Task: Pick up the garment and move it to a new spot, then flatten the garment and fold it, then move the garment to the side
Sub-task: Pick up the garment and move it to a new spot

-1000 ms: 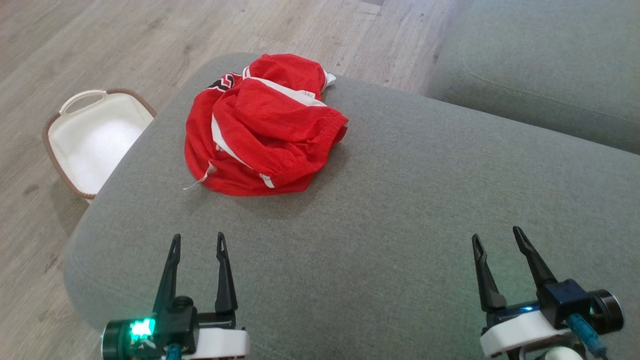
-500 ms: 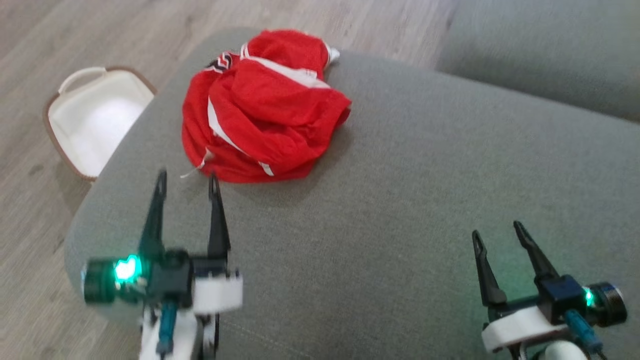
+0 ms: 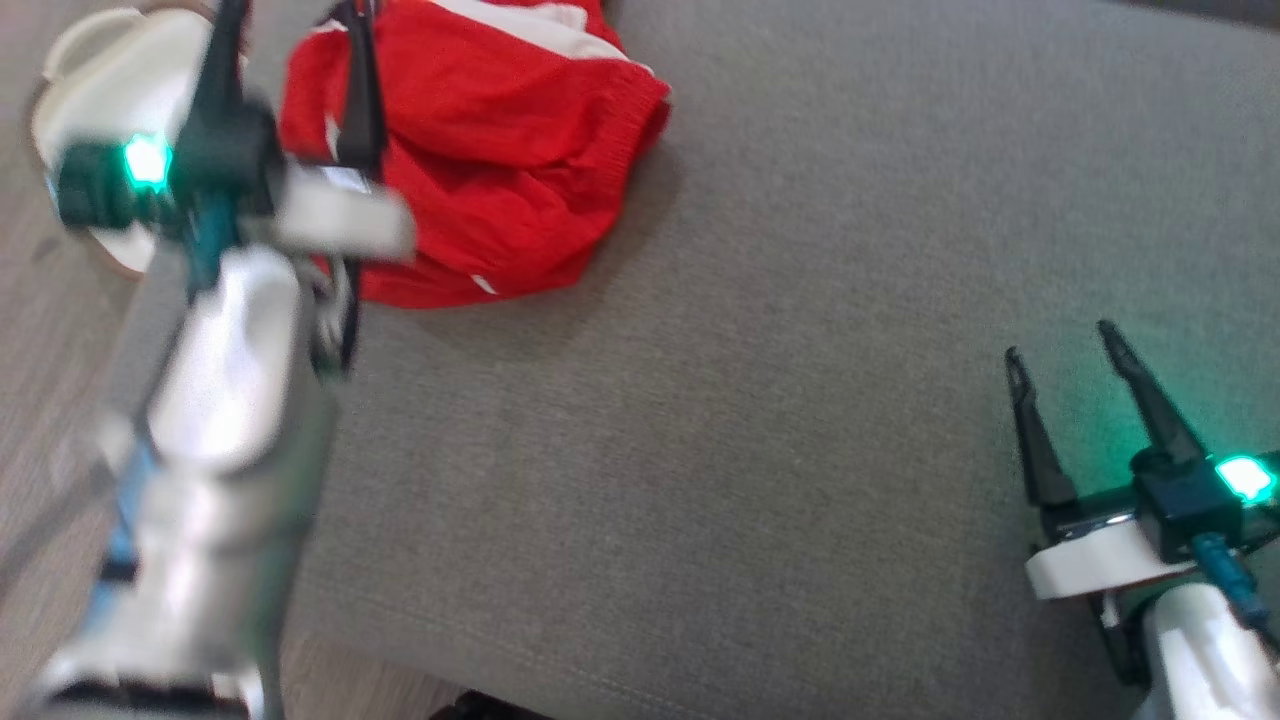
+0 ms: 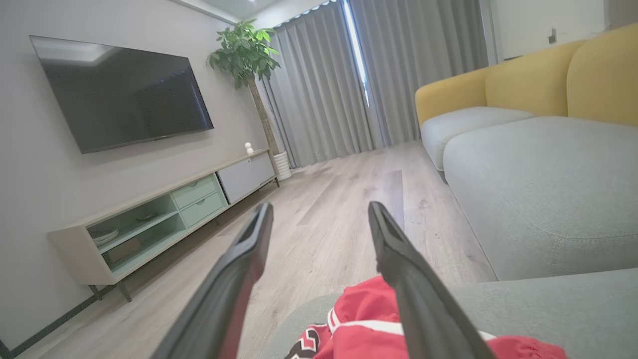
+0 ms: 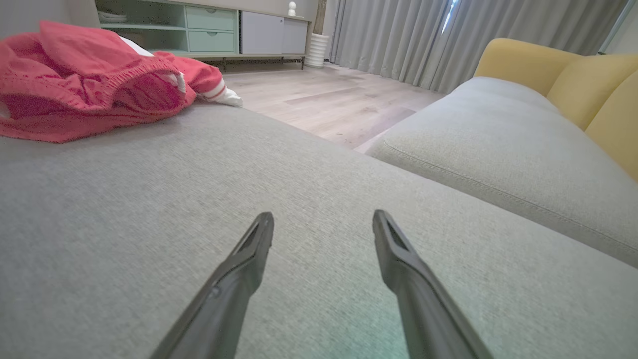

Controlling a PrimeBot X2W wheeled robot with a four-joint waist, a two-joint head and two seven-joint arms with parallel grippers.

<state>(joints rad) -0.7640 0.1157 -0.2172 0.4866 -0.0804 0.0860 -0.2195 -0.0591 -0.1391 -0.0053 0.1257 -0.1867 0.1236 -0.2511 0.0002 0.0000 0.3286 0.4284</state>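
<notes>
Red garment (image 3: 500, 150) bunched at sofa cushion (image 3: 750, 450) far-left corner, waistband facing right, long axis unclear | my left claw (image 4: 320, 212) spread above it | right claw (image 3: 1060, 342) spread, near-right edge

The right gripper (image 5: 323, 217) hangs low over a grey sofa cushion (image 5: 149, 209), its two dark fingers spread apart with nothing between them. A crumpled red garment (image 5: 84, 89) lies at the cushion's far edge, its white-trimmed end at the rim. Past that edge are a wooden floor (image 5: 324, 99), a second grey cushion (image 5: 498, 149) with yellow backrests (image 5: 518, 62), a low cabinet (image 5: 209, 25) and grey curtains (image 5: 389, 35).
</notes>
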